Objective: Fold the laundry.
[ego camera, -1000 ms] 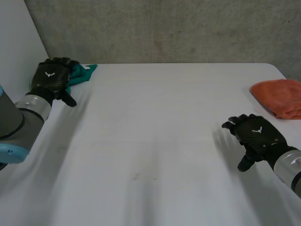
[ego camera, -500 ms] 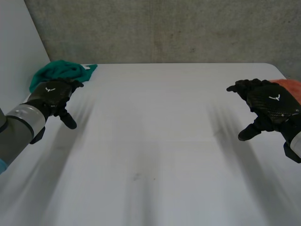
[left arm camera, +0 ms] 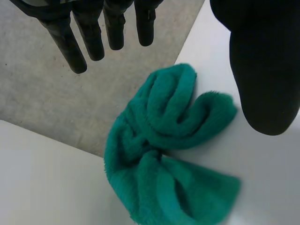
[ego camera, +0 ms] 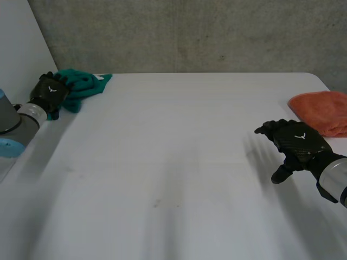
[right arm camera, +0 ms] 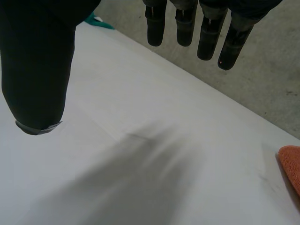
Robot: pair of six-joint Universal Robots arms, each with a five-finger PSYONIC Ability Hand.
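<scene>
2 towels lie on the white table (ego camera: 179, 151). The bunched green towel (ego camera: 82, 84) sits at the far left corner, and the left hand (ego camera: 50, 92) is right by it, fingers straight, holding nothing. The right hand (ego camera: 297, 145) is spread wide and empty near the orange towel (ego camera: 321, 111).

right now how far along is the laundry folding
Done: nothing; the green towel lies crumpled at the far corner of the table. In hand: the left hand is open at it, not gripping; the right hand hovers open over bare table. Left: spread and fold it, then the orange towel at the right edge.
</scene>
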